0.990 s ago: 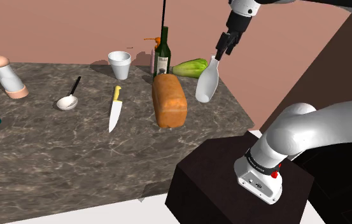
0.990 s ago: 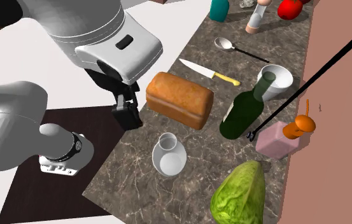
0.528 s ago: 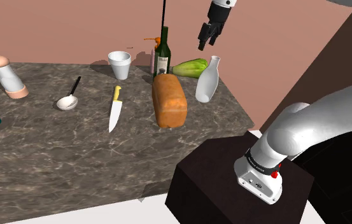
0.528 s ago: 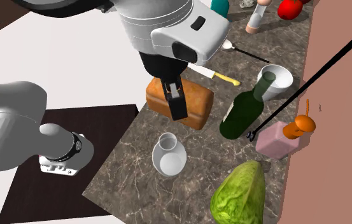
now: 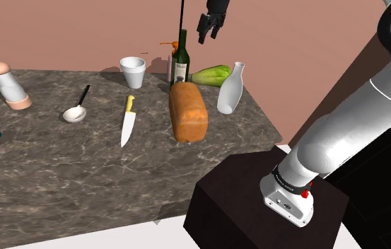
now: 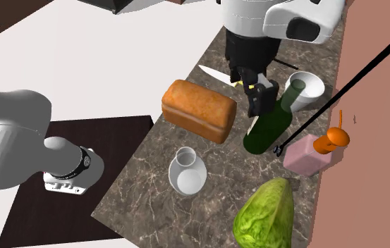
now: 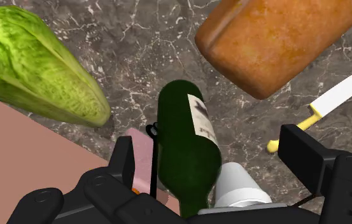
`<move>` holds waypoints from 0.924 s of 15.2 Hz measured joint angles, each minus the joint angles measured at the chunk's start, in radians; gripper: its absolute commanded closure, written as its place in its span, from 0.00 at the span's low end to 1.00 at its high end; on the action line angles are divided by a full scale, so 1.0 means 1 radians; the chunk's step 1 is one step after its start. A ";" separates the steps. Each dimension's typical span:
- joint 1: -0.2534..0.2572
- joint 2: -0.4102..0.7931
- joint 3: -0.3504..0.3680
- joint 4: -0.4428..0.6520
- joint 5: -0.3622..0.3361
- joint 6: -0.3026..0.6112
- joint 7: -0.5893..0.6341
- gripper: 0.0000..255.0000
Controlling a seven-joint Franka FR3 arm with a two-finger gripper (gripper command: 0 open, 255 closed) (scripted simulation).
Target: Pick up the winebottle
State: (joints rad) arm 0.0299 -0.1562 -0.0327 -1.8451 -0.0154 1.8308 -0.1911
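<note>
Gripper fingers stand spread apart, holding nothing, poised above the wine bottle, which stands upright on the counter close to the back wall. Beside the bottle lie a bread loaf and a lettuce; a pink dispenser and a white cup crowd it too. Dark green and smooth, the bottle looks rigid, heavy, slippery and breakable, and being tall it may tip; a firm hold around the neck or just below the shoulder seems safest.
</note>
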 measured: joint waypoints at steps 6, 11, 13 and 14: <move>0.012 0.227 0.011 0.284 -0.002 -0.031 -0.014 0.00; 0.016 0.341 0.016 0.420 -0.003 -0.040 -0.022 0.00; 0.017 0.341 0.016 0.396 -0.004 -0.016 -0.021 0.00; 0.016 0.338 0.016 0.376 -0.004 0.001 -0.021 0.00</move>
State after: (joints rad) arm 0.0463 0.1814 -0.0168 -1.4694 -0.0189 1.8316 -0.2123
